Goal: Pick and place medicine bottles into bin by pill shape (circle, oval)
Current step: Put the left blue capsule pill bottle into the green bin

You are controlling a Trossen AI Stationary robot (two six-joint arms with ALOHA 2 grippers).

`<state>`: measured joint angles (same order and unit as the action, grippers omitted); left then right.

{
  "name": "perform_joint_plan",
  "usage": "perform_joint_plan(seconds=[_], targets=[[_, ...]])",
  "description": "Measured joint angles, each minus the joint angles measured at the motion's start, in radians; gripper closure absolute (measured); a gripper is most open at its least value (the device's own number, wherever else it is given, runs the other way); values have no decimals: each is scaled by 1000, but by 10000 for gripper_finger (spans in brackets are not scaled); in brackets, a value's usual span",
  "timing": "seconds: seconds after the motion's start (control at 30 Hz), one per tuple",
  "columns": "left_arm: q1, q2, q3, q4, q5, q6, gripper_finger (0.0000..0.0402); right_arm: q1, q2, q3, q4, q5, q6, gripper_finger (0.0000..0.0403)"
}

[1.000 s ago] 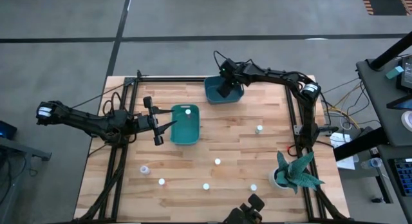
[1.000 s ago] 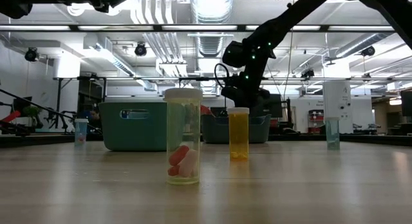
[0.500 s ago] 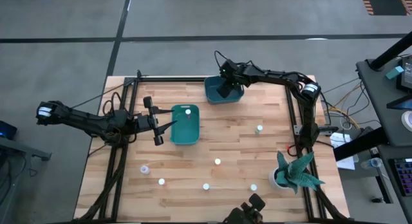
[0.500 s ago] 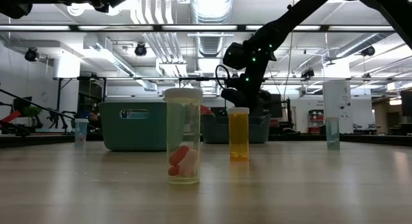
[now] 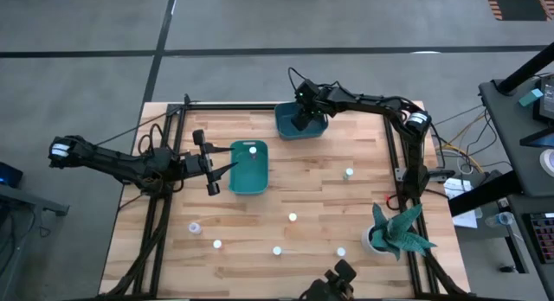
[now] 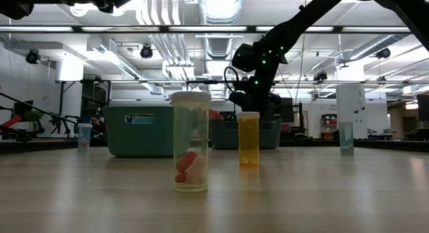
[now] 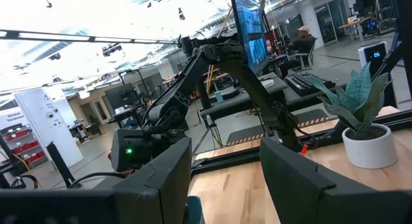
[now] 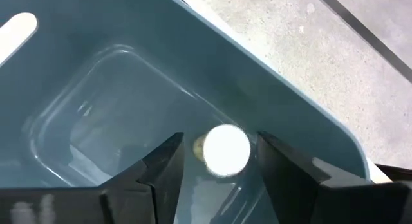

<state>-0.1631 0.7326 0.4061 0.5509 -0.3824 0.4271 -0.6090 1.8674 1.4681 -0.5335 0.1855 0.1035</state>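
Your surface is a light wooden table [image 5: 312, 176] with a black frame along its edges. Landmark: the teal bin [image 5: 248, 168] near the middle-left. A second teal bin [image 5: 300, 122] sits at the far edge, up and right of it. Loose white-capped bottles stand directly on the wood: one [image 5: 348, 173] right of the landmark bin, one [image 5: 293, 218] below-right, three along the near edge [image 5: 217, 245] [image 5: 277, 250] [image 5: 341, 252], one [image 5: 195, 227] below-left. A potted plant [image 5: 396, 232] sits far right, near corner.
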Motion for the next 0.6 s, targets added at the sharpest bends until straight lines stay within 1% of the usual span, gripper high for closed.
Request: perform_joint_plan(seconds=[0.17,0.37,0.47,0.6], targets=[[0,0,0,0,0,0,233,5,-26,0,-20,-1,10,223],[0,0,0,0,0,0,233,45,-114,0,-87,-2,17,232],[0,0,0,1,0,0,233,84,-169,0,-119,-2,19,236],[0,0,0,2,0,-1,233,163,-241,-18,-142,-2,20,240]])
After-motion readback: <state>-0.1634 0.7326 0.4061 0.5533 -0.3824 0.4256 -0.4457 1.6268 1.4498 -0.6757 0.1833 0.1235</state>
